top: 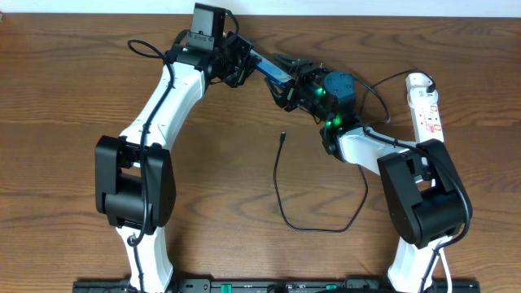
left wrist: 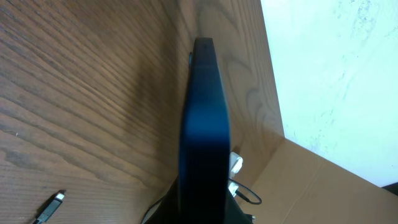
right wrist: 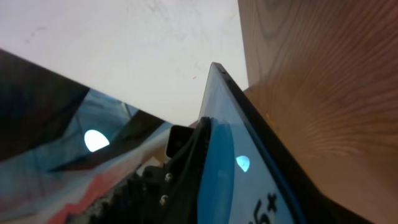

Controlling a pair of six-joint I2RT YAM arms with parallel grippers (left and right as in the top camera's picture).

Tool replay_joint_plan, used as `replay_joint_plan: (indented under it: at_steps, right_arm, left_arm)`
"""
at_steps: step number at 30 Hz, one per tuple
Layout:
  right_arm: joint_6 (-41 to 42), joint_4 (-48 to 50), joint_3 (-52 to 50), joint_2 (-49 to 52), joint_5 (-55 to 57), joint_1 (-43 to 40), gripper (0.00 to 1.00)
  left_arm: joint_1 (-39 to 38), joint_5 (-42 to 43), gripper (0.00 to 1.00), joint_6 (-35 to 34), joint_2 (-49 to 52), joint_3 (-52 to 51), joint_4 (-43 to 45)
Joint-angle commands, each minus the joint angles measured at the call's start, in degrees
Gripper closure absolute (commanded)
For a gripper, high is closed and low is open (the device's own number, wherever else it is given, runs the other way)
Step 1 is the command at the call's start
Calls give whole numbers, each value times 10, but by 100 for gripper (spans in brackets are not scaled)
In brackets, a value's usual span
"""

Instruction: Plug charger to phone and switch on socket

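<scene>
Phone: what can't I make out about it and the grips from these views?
1. Phone charging port: overhead, both tools crowd it; wrist views show only its edge and close, blurred screen.
2. Which tool grips: left tool jaws partly hidden overhead by its own body.
3. Socket switch position: too small overhead.

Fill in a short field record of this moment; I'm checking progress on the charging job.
phone: lifted off the table, spanning both hands
left hand: shut on the phone
right hand: open around the phone's end
charger: lying on the table, plug tip free, not in the phone
socket: on the table at far right, no hand on it
</scene>
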Motion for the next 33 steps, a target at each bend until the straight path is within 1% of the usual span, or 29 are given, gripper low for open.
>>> replay_joint_plan:
  at_steps: [1, 4, 6, 8, 12, 14, 18, 20, 23, 27, 30, 32, 33]
  right_arm:
    - [-8, 1, 6, -4, 0, 5, 28]
    - [-9, 1, 6, -4, 0, 5, 15]
    - [-14, 1, 6, -4, 0, 4, 8]
    - [-40, 1, 6, -4, 0, 0, 1]
    - [-124, -5, 6, -4, 0, -13, 1]
    - [-179, -10, 6, -4, -1, -23, 1]
    - [-281, -36, 6, -4, -31, -40, 1]
    - [-320, -58, 6, -4, -49, -46, 1]
    - [-388, -103, 6, -4, -85, -54, 1]
    - [-502, -159, 6, -4, -112, -59, 1]
    - [-537, -205, 6, -4, -140, -63, 1]
    - [-577, -229, 6, -4, -176, -66, 1]
    - [-605, -242, 6, -4, -197, -69, 9]
  left_arm:
    - [2, -2, 93, 3, -14, 0, 1]
    - [3, -1, 93, 20, -14, 0, 1]
    - [6, -1, 93, 35, -14, 0, 1]
    - [12, 7, 93, 55, -14, 0, 1]
    - [33, 54, 93, 96, -14, 0, 1]
    - [47, 83, 93, 117, -14, 0, 1]
    - [83, 167, 93, 177, -14, 0, 1]
    - [100, 208, 93, 200, -14, 0, 1]
    - [123, 273, 93, 216, -14, 0, 2]
    - [142, 356, 93, 257, -14, 0, 1]
    - [153, 412, 93, 275, -14, 0, 1]
    - [159, 437, 93, 280, -14, 0, 1]
    - [162, 448, 93, 285, -14, 0, 1]
